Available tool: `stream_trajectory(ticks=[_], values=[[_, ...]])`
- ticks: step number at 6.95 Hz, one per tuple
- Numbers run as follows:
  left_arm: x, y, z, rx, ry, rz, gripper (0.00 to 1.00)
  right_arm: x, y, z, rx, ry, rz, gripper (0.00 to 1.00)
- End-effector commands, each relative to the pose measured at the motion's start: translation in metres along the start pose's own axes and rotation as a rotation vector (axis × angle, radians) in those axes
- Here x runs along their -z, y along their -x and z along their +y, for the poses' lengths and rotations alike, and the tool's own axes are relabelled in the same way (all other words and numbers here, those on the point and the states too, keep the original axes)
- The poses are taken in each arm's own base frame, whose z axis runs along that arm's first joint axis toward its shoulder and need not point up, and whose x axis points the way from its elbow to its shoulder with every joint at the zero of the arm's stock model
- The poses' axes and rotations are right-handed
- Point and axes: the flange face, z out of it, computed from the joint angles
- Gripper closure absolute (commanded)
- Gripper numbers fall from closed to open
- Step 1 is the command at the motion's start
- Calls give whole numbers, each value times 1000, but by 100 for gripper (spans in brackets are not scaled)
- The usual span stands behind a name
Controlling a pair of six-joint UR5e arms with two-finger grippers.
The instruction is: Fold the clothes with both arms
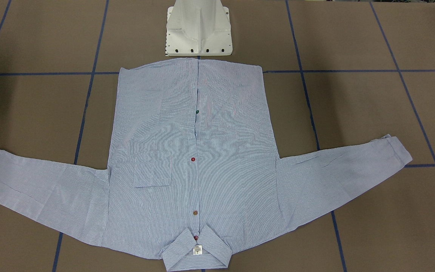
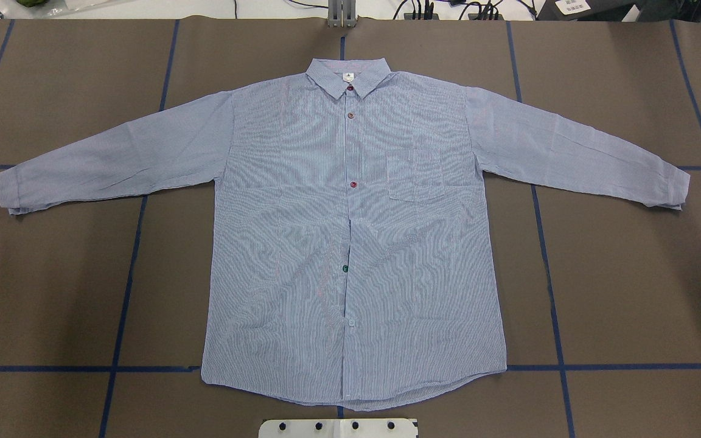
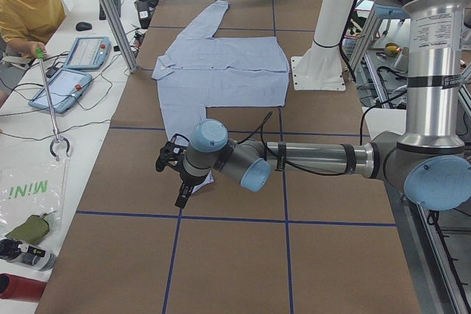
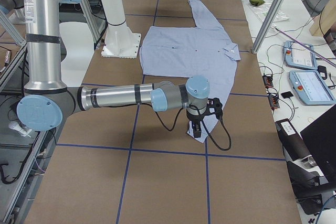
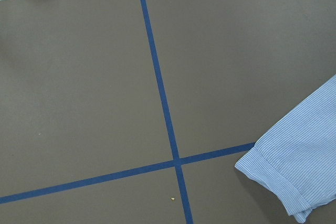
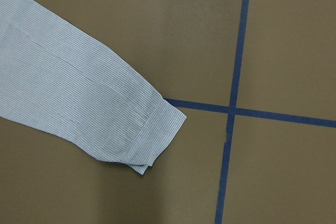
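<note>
The light blue striped shirt (image 2: 302,231) lies flat and buttoned, front up, on the brown table, with its collar at the far side and both sleeves spread out; it also shows in the front view (image 1: 202,177). My left gripper (image 3: 181,195) hangs over the left sleeve's cuff (image 5: 294,174), which also shows in the overhead view (image 2: 10,191). My right gripper (image 4: 195,128) hangs over the right sleeve's cuff (image 6: 142,135), also in the overhead view (image 2: 676,188). Both grippers show only in the side views, so I cannot tell whether they are open or shut.
The white pedestal base (image 1: 198,30) stands at the shirt's hem. Blue tape lines (image 2: 125,286) cross the table. An operator (image 3: 26,5) sits at a side bench with tablets (image 3: 88,51).
</note>
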Motion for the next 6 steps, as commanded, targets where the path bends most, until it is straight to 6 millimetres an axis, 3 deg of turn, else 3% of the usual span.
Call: stream_trajectory(ticks=[1,3,5,6], values=[[1,-2,-2,1,-2,3,0,-10,9,-2,43,-8,-10,0],[1,-6,-3,-13,-7,15,0,-47,18,1,53,60,-10,0],[0,-8,-3,-15,-8,17,0,-79,49,-6,-119,52,5,0],[1,-10,-3,-15,-9,26,0,-105,45,-5,-215,10,-4,1]])
